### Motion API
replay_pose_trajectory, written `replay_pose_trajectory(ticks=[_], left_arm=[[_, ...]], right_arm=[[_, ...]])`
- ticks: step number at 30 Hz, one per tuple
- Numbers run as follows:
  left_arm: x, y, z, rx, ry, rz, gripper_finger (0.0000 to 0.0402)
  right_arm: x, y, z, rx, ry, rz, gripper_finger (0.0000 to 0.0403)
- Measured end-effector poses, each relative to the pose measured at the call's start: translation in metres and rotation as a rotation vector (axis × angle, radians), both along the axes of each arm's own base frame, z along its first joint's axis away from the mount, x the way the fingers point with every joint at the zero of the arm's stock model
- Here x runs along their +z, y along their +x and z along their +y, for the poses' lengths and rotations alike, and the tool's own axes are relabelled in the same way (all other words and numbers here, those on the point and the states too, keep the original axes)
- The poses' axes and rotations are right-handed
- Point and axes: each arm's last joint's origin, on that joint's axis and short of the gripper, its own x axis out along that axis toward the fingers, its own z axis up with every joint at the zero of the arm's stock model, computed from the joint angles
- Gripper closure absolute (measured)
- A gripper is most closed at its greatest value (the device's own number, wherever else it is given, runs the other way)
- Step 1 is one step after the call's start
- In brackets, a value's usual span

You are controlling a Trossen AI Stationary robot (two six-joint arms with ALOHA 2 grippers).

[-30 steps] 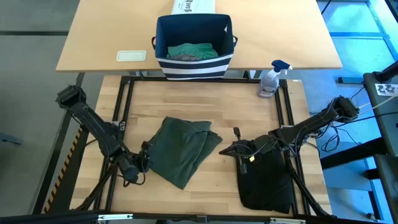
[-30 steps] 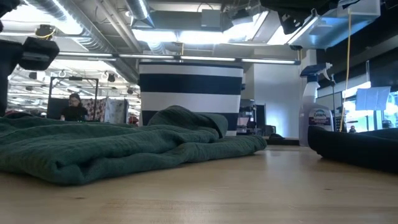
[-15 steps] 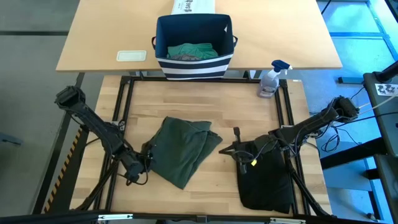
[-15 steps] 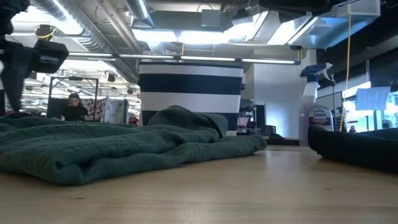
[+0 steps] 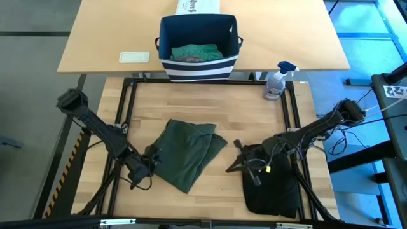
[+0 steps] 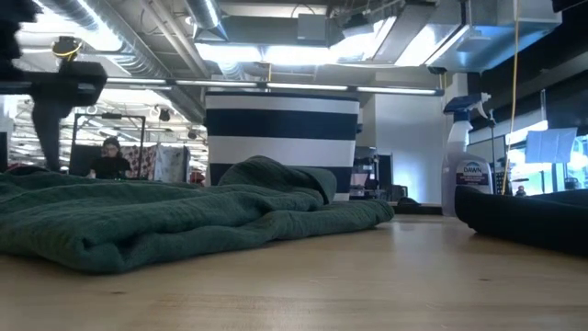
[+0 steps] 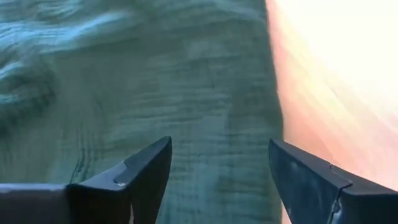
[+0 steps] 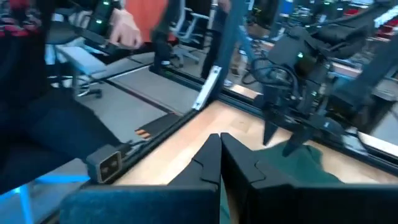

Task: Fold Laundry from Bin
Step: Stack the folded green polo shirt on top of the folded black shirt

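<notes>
A dark green garment (image 5: 187, 152) lies folded and flat on the wooden table's middle; it also shows in the low view (image 6: 184, 216). My left gripper (image 5: 150, 164) stands open just over its left edge (image 7: 217, 162), one finger over the cloth and one near its border. A black garment (image 5: 273, 187) lies folded at the near right. Over its far left corner my right gripper (image 5: 236, 146) is shut and points roughly level toward the left arm (image 8: 219, 146). The bin (image 5: 198, 38) stands beyond the table's far edge with teal-green and grey cloth (image 5: 194, 52) inside.
A spray bottle (image 5: 275, 83) stands at the far right corner. A white printed box (image 5: 197, 6) is behind the bin and a pale flat tray (image 5: 134, 57) to its left. People show in the room beyond (image 6: 108, 156), one with an orange sleeve (image 8: 140, 15).
My right gripper has rolled and tipped; its shut fingers still point toward the table's left. Both garments lie as before.
</notes>
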Motion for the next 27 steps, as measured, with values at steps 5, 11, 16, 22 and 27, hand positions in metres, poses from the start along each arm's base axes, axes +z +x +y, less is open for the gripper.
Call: replay_pose_trajectory(ticks=[5, 11, 16, 22, 27], left_arm=[[-0.019, -0.002, -0.011, -0.060, 0.113, 0.051, 0.0140], [-0.030, -0.003, -0.016, -0.023, 0.171, 0.048, 0.0141], [-0.029, -0.004, -0.019, -0.032, 0.162, 0.061, 0.0142], [-0.015, -0.006, -0.037, -0.060, 0.170, 0.023, 0.0142], [-0.030, -0.013, -0.040, -0.077, 0.276, 0.065, 0.0142]], right_arm=[[-0.003, 0.002, 0.001, -0.005, 0.067, 0.044, 0.0397], [-0.003, 0.004, -0.003, -0.154, 0.081, 0.037, 0.0397], [-0.002, 0.005, -0.005, -0.242, 0.170, 0.061, 0.0397], [-0.003, 0.006, -0.008, -0.343, 0.202, 0.075, 0.0397], [-0.004, 0.006, -0.008, -0.363, 0.193, 0.071, 0.0397]])
